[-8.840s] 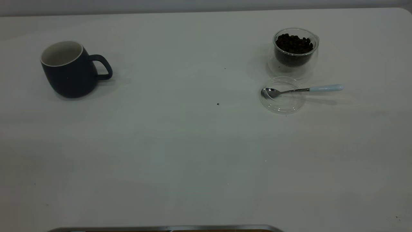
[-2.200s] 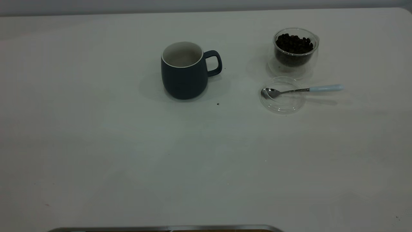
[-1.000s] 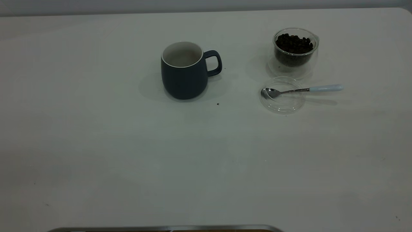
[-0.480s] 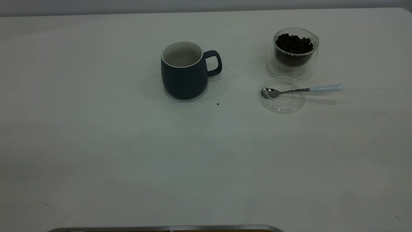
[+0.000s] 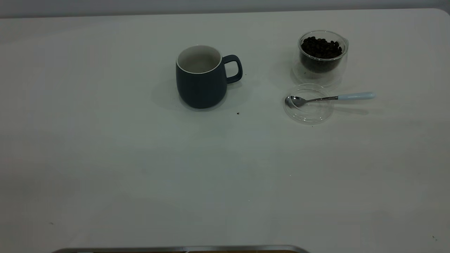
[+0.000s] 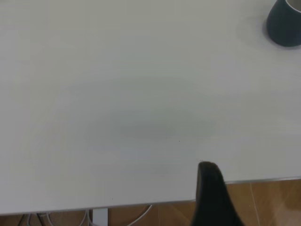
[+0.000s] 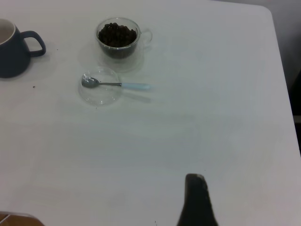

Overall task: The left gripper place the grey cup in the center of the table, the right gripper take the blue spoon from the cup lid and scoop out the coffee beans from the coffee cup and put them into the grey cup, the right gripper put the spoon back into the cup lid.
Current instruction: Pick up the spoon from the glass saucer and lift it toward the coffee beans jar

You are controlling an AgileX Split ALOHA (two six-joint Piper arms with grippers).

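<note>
Two black hands [image 7: 195, 200] (one in each wrist view) show.

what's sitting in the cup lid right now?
The blue spoon: its metal bowl lies inside the cup lid, while the pale handle sticks out over the rim above the table. No beans show in the lid; the glass is clear, so nothing is hidden.

Exterior high, wrists far, sharing grey cup [image 5: 201, 82]

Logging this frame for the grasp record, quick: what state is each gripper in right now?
Left gripper: one finger in view near the table edge, holding nothing; open or shut cannot be told.
Right gripper: same, over the table, away from the blue spoon.
</note>
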